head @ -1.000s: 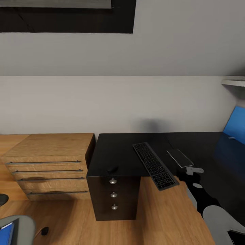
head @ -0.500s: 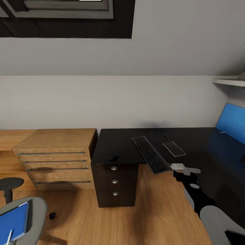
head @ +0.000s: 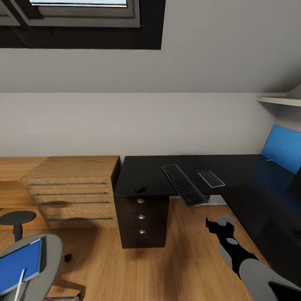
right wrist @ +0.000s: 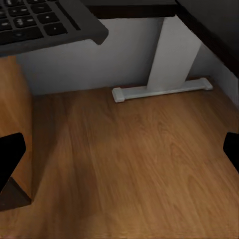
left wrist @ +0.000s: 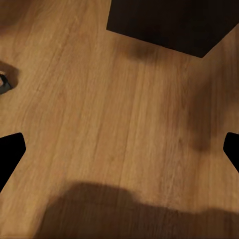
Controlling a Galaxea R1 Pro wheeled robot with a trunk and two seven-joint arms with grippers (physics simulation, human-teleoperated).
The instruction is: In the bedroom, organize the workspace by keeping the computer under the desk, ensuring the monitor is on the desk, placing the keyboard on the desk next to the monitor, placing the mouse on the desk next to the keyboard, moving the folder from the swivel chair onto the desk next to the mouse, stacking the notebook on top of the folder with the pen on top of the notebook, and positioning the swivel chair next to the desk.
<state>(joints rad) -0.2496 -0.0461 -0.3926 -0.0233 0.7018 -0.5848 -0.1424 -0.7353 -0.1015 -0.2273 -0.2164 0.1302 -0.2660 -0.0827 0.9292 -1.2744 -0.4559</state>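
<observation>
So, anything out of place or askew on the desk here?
Yes. The keyboard lies at a slant with its near end past the desk edge, hanging over the floor. The folder sits on the chair, not the desk.

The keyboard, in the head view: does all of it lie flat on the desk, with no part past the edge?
No: the keyboard lies askew on the desk, and its near end juts out past the front edge.

Pale grey sloped wall [head: 167,62], skylight [head: 79,8] above (dark-framed) — wooden dresser [head: 73,188] on plank floor [head: 167,267].
</observation>
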